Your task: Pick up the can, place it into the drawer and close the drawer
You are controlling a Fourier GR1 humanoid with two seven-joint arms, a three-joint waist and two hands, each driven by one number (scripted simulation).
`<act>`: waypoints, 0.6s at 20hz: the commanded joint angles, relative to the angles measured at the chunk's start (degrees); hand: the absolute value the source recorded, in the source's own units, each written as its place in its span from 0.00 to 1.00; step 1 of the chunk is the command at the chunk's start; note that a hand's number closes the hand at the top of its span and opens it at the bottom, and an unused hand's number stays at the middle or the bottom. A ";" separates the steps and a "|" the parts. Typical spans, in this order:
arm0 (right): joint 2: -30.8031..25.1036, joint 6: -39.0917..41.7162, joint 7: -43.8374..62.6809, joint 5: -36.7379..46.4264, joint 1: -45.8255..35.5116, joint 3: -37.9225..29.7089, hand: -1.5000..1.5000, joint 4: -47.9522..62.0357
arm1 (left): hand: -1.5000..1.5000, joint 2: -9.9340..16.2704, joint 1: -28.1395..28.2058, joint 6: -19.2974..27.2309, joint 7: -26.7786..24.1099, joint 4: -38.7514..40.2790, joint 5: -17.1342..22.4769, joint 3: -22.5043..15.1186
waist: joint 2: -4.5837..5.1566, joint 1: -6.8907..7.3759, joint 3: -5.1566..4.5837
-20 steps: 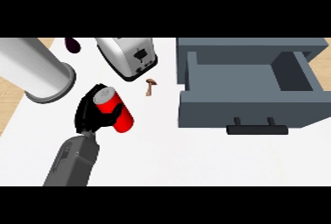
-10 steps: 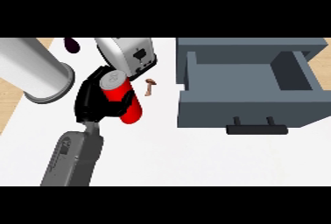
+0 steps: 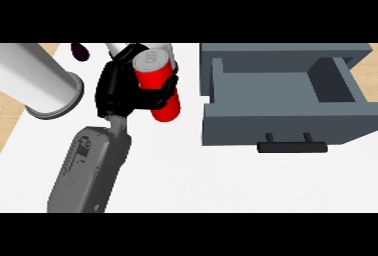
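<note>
Fingers (image 3: 148,96) of the left hand (image 3: 122,92) curl round the red can (image 3: 164,95), its long axis tilted, left of the open drawer (image 3: 284,131).

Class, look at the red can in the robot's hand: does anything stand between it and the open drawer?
Nothing visible does. The left hand holds the red can just left of the open drawer; only bare counter lies between.

- Left hand (image 3: 122,92), upper left of centre: black fingers curled round red can (image 3: 160,85), silver top facing up.
- Grey forearm (image 3: 88,167) runs down to lower left.
- Grey drawer (image 3: 284,127) open at right, black handle (image 3: 291,146) on its front.
- Large white cylinder (image 3: 37,80) at far left on white worktop (image 3: 221,185).
</note>
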 commanded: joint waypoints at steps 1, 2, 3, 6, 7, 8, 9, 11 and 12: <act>1.22 0.93 -3.14 -1.43 5.08 1.58 0.00 -1.80 | 1.00 -0.22 -3.99 3.72 2.54 0.21 -0.70 -1.51 | -0.04 -0.43 0.00; 0.83 1.59 -0.68 0.63 0.37 0.32 0.00 1.13 | 1.00 0.15 -8.87 3.79 6.14 1.62 -1.81 0.28 | 0.04 -0.13 0.00; 1.24 3.22 -2.70 1.77 1.37 -0.51 0.00 1.64 | 1.00 -0.22 -8.93 5.95 5.46 1.41 -1.84 -2.14 | 0.02 -0.26 0.01; -2.59 -1.62 2.57 -1.42 -2.56 -1.10 0.00 1.14 | 1.00 -0.23 -8.84 7.21 5.93 2.58 -0.79 -4.04 | 0.03 0.01 -0.02; 1.22 -0.01 -0.35 1.48 1.59 3.20 0.00 -0.99 | 1.00 -0.23 -12.72 4.44 2.47 8.12 0.42 0.04 | 0.11 -0.41 -0.01; -0.29 2.02 -0.80 -2.14 0.72 -1.65 0.00 1.25 | 1.00 -0.23 -13.72 8.88 5.67 5.08 0.48 -2.25 | 0.01 -0.39 -0.01; 1.23 0.48 -1.00 -0.49 3.12 1.38 0.00 -2.54 | 1.00 -0.23 -19.17 9.48 6.52 9.24 -0.11 -1.79 | 0.07 -0.94 0.00; 1.23 1.41 -3.10 2.05 0.80 2.57 0.00 1.49 | 1.00 -0.23 -21.02 8.93 5.39 12.54 0.39 -0.98 | 0.13 -0.63 0.01; -0.16 0.42 0.42 -0.22 -0.54 0.52 0.00 0.77 | 1.00 -0.23 -24.34 11.21 6.21 13.85 0.70 -1.79 | 0.16 -0.75 0.00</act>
